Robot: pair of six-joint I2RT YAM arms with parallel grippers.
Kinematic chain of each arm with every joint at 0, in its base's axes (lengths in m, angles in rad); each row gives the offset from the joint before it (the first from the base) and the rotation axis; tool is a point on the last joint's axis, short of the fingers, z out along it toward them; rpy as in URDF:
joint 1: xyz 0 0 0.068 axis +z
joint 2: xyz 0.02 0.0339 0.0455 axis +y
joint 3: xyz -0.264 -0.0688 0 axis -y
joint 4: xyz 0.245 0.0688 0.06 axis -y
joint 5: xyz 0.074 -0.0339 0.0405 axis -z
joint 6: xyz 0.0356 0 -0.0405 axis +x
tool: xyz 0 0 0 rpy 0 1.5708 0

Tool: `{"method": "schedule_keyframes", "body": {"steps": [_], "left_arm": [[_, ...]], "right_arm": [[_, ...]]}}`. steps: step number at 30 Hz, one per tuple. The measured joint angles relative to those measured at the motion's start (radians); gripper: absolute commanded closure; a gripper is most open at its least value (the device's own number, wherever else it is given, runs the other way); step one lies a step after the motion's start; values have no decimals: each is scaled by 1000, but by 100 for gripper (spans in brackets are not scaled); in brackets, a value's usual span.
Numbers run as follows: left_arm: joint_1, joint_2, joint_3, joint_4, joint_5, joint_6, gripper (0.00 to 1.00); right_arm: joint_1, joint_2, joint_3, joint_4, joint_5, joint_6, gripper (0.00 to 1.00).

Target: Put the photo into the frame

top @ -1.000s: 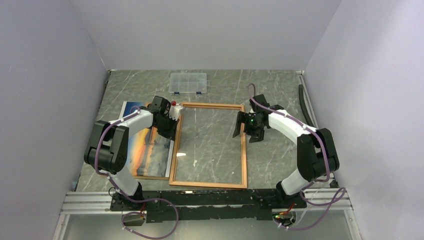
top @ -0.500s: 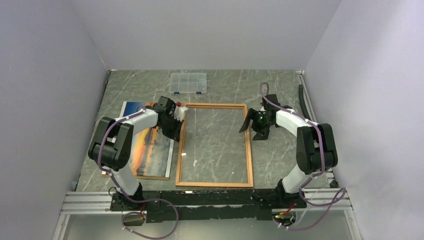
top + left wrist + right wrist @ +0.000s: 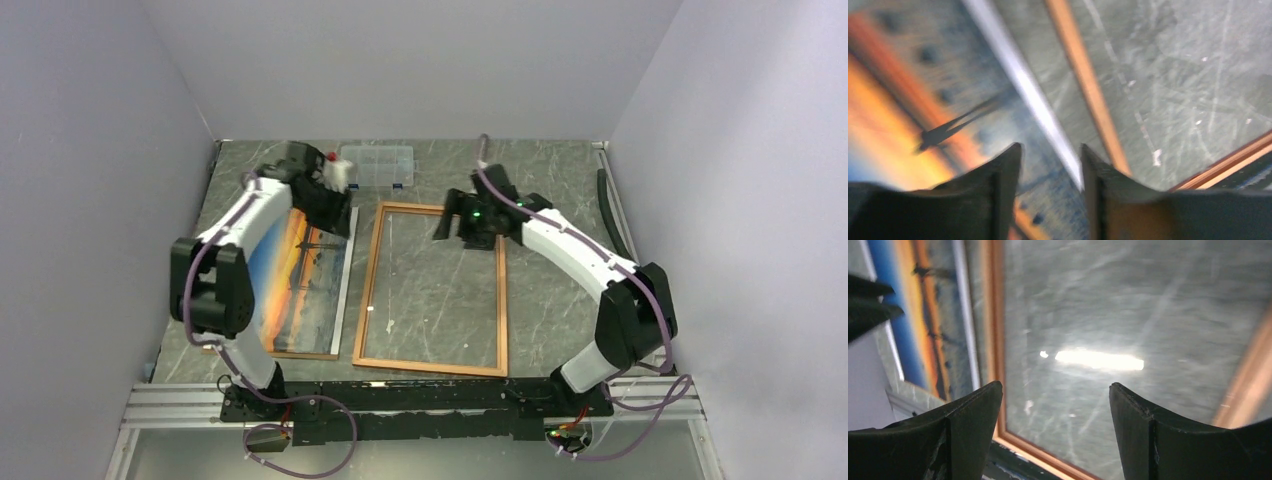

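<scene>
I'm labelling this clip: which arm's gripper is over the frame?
The right gripper: it hangs open above the glass of the frame. The left gripper is instead above the edge of the photo.

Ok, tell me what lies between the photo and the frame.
Just a narrow bare strip of grey marbled tabletop between the photo and the frame; nothing sits in it. The top and left wrist views both show it.

The frame [image 3: 367, 292], a large rectangle with a narrow orange-brown border and a clear pane, lies flat on the grey marbled desk [image 3: 560, 190], which shows through the pane. The photo [image 3: 300, 275], an orange-and-blue sunset with dark silhouettes, lies picture-up just left of the frame, roughly parallel to it and not touching it.
</scene>
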Motion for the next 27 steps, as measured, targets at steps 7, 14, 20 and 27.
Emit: {"method": "schedule_keyframes", "body": {"steps": [7,14,20,27], "left_arm": [[323,-270,65,-204,-63,101,6],[707,-487,-67,-320,-56,314,6],[968,-364,-88,-346,-3,408,6],[1036,-261,-140,-282,7,421,7]], "right_arm": [[331,142,232,17,81,63,18],[502,456,525,0,69,77,18],[585,579,637,-27,51,96,18],[591,717,758,-80,75,105,18]]}}
